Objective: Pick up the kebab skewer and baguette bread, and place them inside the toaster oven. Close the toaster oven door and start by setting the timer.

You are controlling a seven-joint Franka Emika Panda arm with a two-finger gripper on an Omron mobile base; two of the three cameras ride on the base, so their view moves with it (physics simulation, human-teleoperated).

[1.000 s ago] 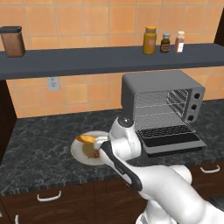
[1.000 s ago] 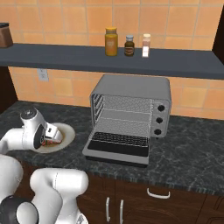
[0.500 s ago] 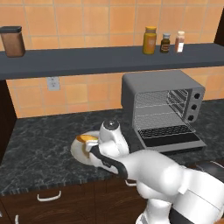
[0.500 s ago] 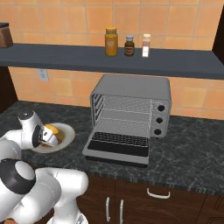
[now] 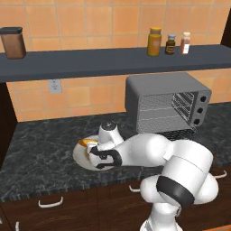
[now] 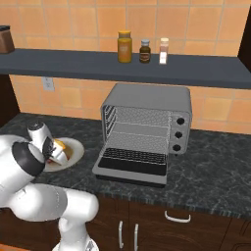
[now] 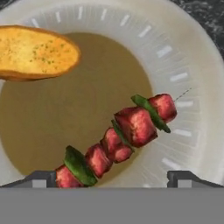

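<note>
Pincer [image 7: 112, 177] spread wide and holding nothing, poised close above the plate [image 7: 192, 65], fingertips [image 7: 39, 178] flanking the lower end of the kebab skewer [image 7: 127, 135]. Skewer lying diagonally across the plate's brown centre and onto its white rim, red meat chunks alternating with green pieces. Baguette bread [image 7: 35, 52] resting on the same plate, apart from the skewer, toward the opposite rim. Plate [image 5: 80, 155] sitting on the dark worktop [image 5: 40, 153] left of the toaster oven [image 5: 167, 101], nearer the worktop's front edge. Toaster oven door [image 6: 132, 166] dropped fully open, lying flat toward the front edge, wire rack visible inside. Three jars [image 6: 125, 46] and a brown canister [image 5: 12, 43] standing on the shelf [image 6: 122, 66] above.
</note>
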